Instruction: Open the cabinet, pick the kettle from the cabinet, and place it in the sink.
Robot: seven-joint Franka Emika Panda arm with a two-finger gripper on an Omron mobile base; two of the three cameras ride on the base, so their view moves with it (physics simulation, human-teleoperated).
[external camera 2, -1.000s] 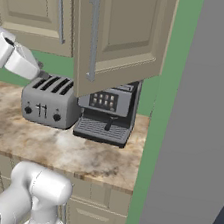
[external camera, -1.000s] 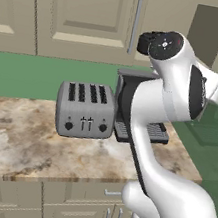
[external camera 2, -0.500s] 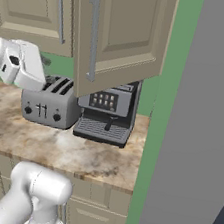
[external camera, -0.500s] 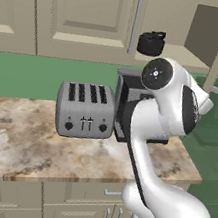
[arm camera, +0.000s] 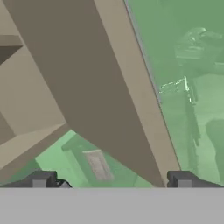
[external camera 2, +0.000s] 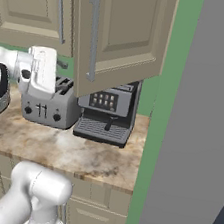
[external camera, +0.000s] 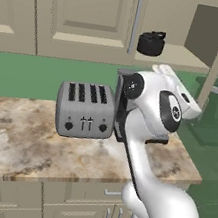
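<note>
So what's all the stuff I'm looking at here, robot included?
cabinet: one, beige, on the wall above the counter; right door swung open, left door shut.
kettle: one, black, on the shelf inside the open cabinet.
toaster: one, grey, four slots, on the counter under the cabinet.
coffee machine: one, black and silver, on the counter beside the toaster.
counter: one, mottled brown stone, over beige base cabinets.
wall: green, behind the counter.
robot arm: one, white with dark joints, raised before the counter.
gripper: one, dark fingertips apart, holding nothing, near the open door's edge.
</note>
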